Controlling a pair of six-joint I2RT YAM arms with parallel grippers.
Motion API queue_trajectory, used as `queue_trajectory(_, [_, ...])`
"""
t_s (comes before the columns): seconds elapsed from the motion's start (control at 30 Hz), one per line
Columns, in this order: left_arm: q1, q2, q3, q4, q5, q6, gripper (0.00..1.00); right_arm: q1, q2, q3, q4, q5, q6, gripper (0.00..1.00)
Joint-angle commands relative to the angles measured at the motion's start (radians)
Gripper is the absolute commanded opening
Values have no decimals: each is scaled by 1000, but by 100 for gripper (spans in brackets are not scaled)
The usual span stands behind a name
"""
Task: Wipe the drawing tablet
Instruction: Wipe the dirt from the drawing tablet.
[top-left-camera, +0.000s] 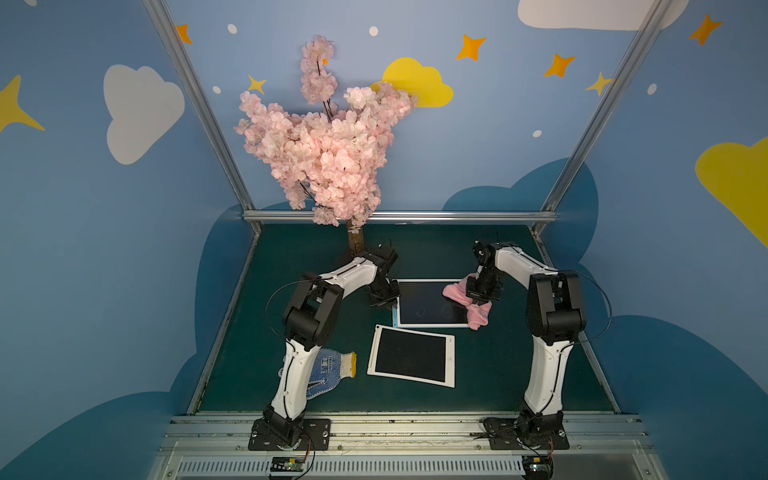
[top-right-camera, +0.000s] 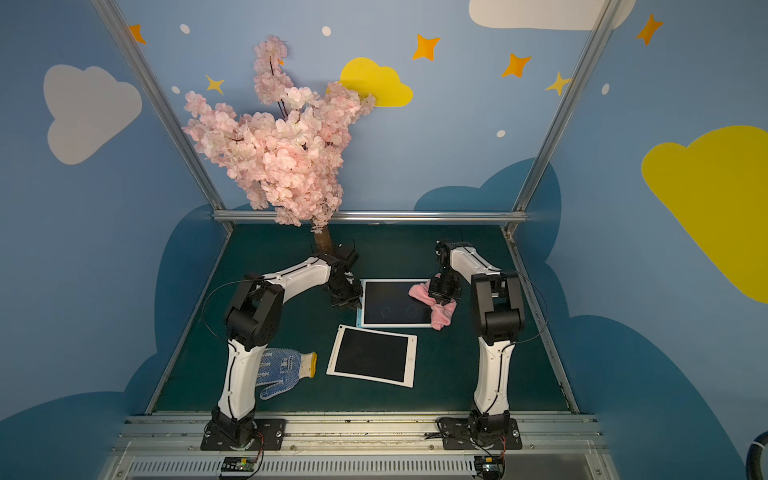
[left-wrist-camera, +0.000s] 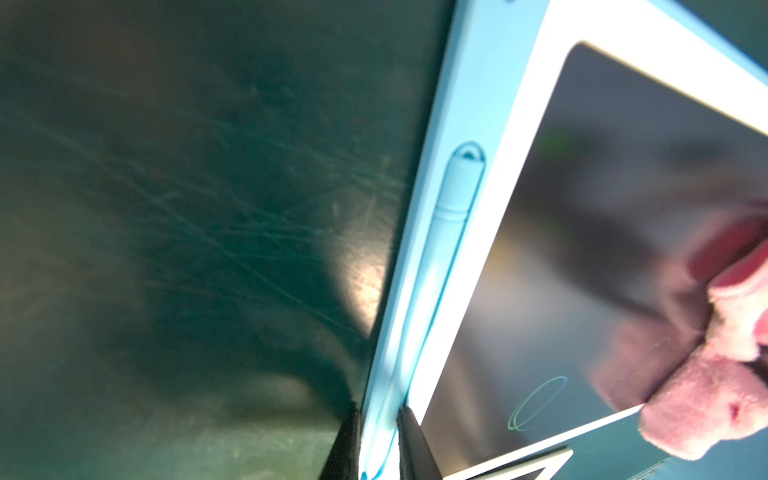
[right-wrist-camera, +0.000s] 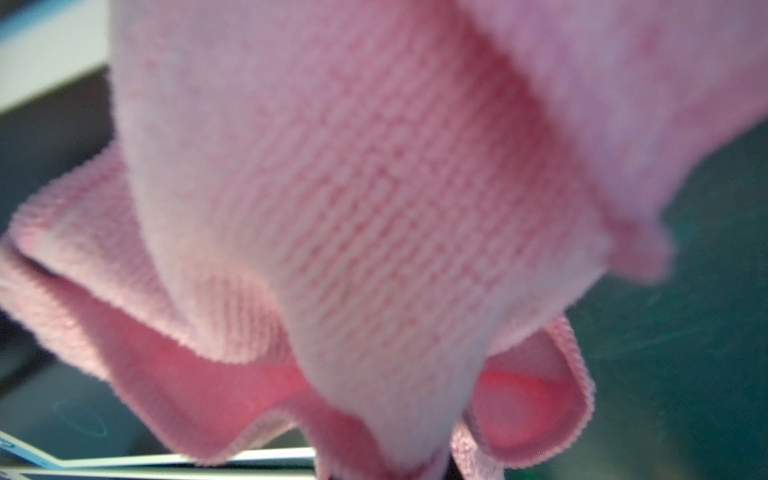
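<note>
As left end effector (left-wrist-camera: 378, 419) nips one of two tablets (top-left-camera: 432, 303) (top-left-camera: 411, 357), right one (top-left-camera: 477, 298) clamps cloth (top-left-camera: 478, 318)

Left arm (top-left-camera: 291, 374) and right arm (top-left-camera: 544, 374) wear white curved shells between bulky black joints. Their black, screwed base plates (top-left-camera: 316, 430) sit on the aluminium rail (top-left-camera: 415, 419); thin black cables (top-left-camera: 610, 307) loop above it. Left gripper (top-left-camera: 388, 304) and right gripper (top-left-camera: 478, 299) are black.

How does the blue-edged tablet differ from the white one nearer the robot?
The blue-edged tablet shows faint ovals; the white tablet looks blank. The blue-edged tablet lies square to the table, the white tablet skewed. The left gripper clamps the blue-edged tablet's edge and the pink cloth in the right gripper rests on it; the white tablet is untouched. Both lie flat, screens dark.
</note>
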Motion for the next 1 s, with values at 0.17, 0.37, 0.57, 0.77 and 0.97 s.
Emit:
queue_trajectory(0.17, [10, 39, -30, -3, -71, 2, 19, 7, 72, 4, 40, 71, -43, 0])
queue_trajectory(0.37, [9, 39, -30, -3, -72, 2, 19, 17, -27, -161, 81, 64, -39, 0])
queue_trajectory(0.57, [9, 38, -32, -3, -69, 2, 19, 20, -9, -115, 74, 58, -45, 0])
queue_trajectory(0.77, [10, 36, -29, -7, -72, 2, 19, 19, 114, 106, 22, 69, -51, 0])
queue_trajectory(0.97, [9, 35, -30, -7, -74, -2, 19, 22, 144, 169, -11, 72, -66, 0])
